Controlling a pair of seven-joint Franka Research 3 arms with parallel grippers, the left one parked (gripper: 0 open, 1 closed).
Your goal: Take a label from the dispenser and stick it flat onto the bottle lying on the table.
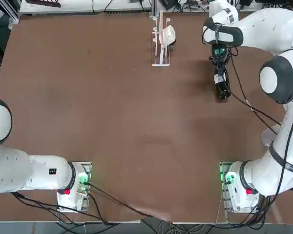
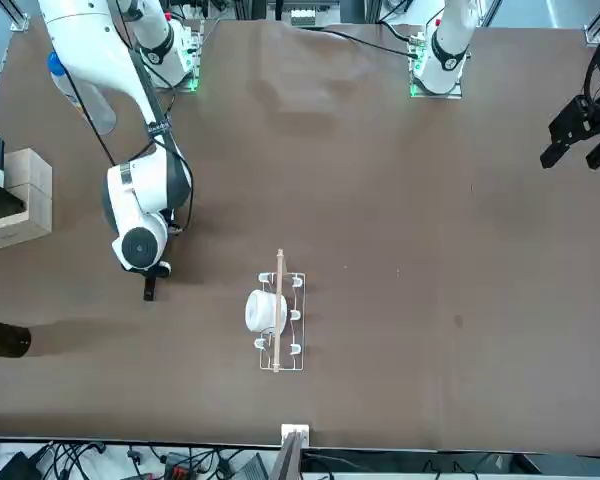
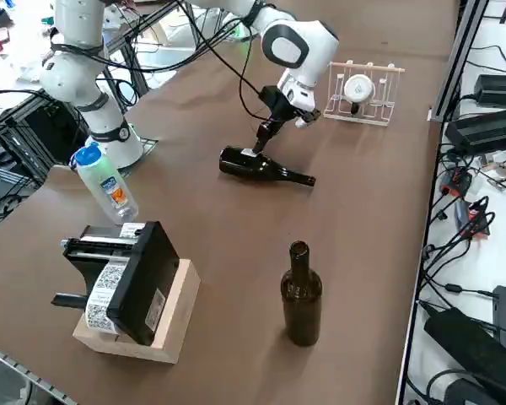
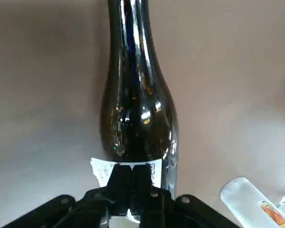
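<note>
The dark glass bottle (image 3: 261, 166) lies on the brown table, its neck pointing away from the arms' bases. The wrist view looks along the bottle (image 4: 135, 95) towards the neck. A small white label (image 4: 102, 171) with dark print lies on the bottle's body. My right gripper (image 4: 131, 176) is shut, and its joined tips press down on the label (image 3: 251, 153). From overhead the gripper (image 1: 219, 72) stands over the bottle (image 1: 222, 90), and the arm hides the neck. The dispenser (image 1: 161, 41), a clear rack with a white roll, stands to the gripper's left near the far edge.
A second dark bottle (image 3: 301, 295) stands upright near the table's right edge. A clear plastic bottle with a blue cap (image 3: 105, 181) stands close to the right arm's base. A black label printer on a wooden block (image 3: 126, 287) sits at the near right corner.
</note>
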